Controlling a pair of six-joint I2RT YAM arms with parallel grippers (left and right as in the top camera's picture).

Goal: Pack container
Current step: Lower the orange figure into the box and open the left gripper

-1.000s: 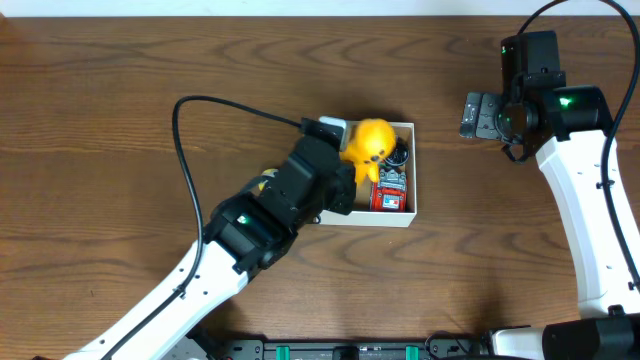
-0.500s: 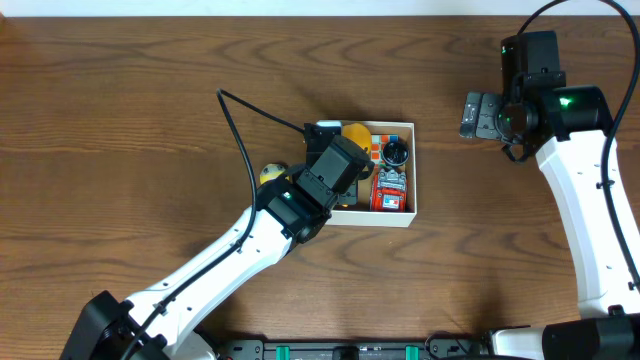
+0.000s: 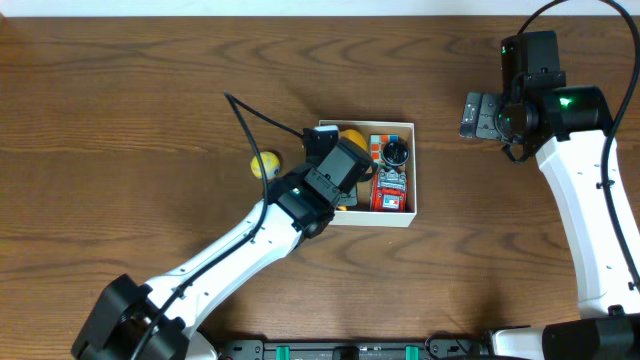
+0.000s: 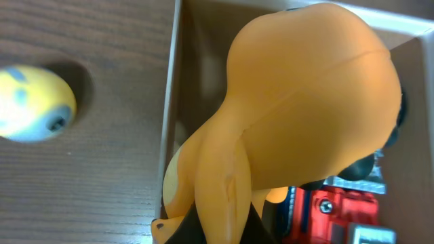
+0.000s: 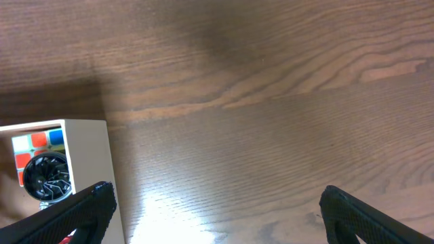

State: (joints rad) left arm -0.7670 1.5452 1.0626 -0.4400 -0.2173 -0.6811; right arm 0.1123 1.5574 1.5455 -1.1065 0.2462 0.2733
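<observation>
Right under the left gripper (image 3: 326, 143), an orange toy (image 4: 305, 108) fills the container (image 3: 412, 172) corner; those jaws are shut. Beside them, outside the wall, lies a yellow ball (image 4: 34, 102). The right gripper (image 5: 217, 210) hangs spread wide, with the container to its left.

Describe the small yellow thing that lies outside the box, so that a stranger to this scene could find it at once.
Find the square white-walled container near the middle of the wooden table. Left of it in the overhead view, a small rounded yellow toy lies alone on the wood. Unlike the bigger orange toy and the red toy, it is outside the container.
</observation>
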